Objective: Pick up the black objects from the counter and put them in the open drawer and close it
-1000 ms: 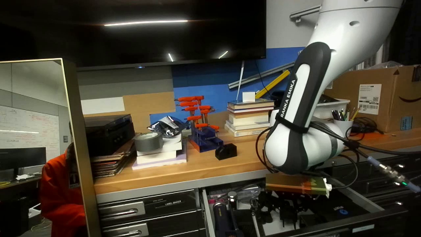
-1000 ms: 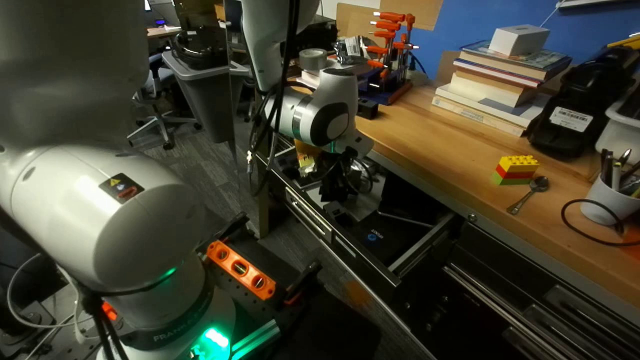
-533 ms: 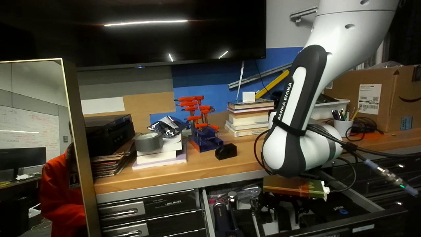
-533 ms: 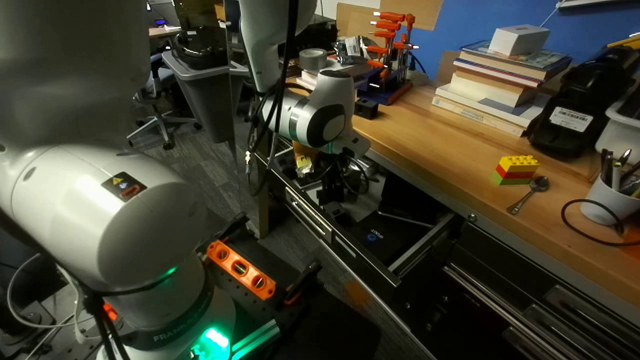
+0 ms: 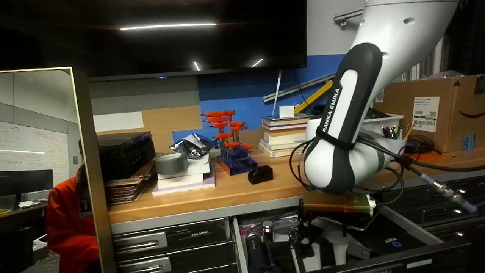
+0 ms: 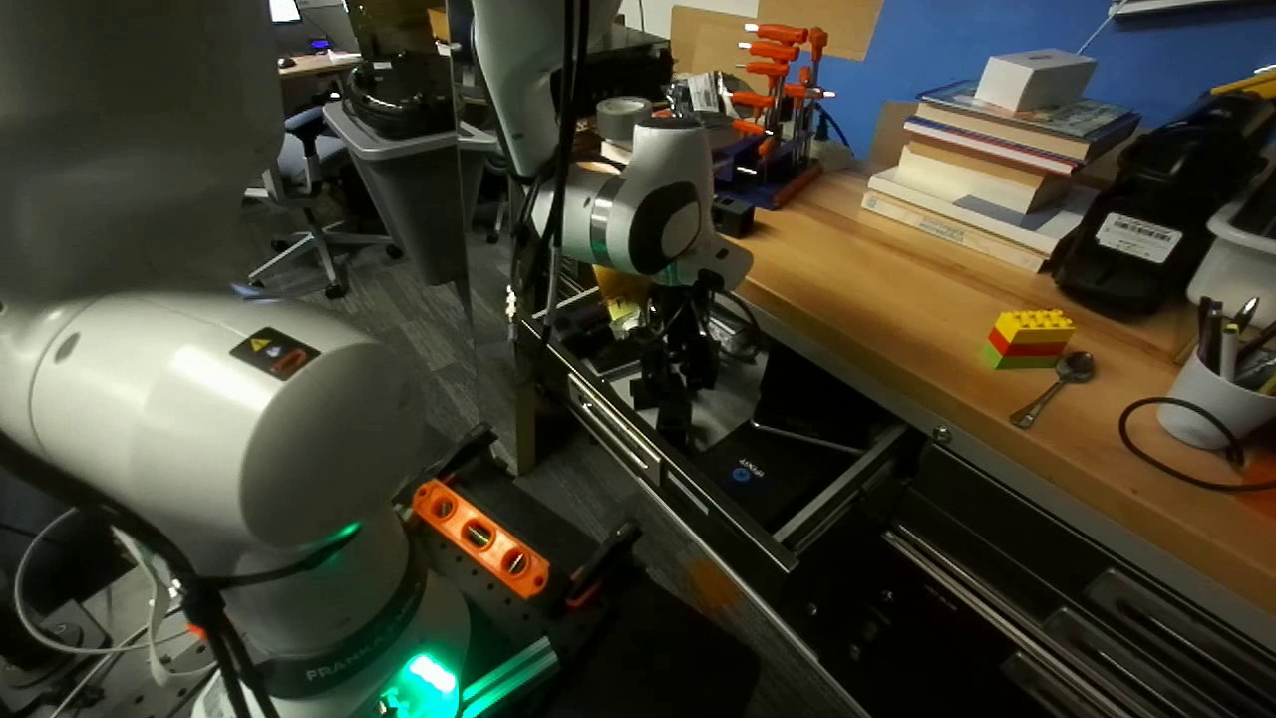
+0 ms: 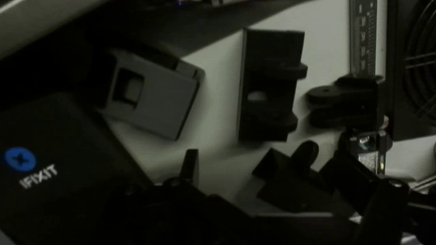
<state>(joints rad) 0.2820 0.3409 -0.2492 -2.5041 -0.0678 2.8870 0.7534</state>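
Over the pulled-out drawer (image 5: 411,227), gripper (image 5: 325,227) newly spread wide, slightly higher than before.

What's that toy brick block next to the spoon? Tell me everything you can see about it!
The toy brick block is small and boxy and looks like plastic: yellow on top with round bumps, red in the middle, green at the bottom. It stands upright on the wooden counter, in one piece, with nothing on top of it. The spoon lies right beside it, bowl end nearest, but I can't tell if they touch. Its back is hidden.
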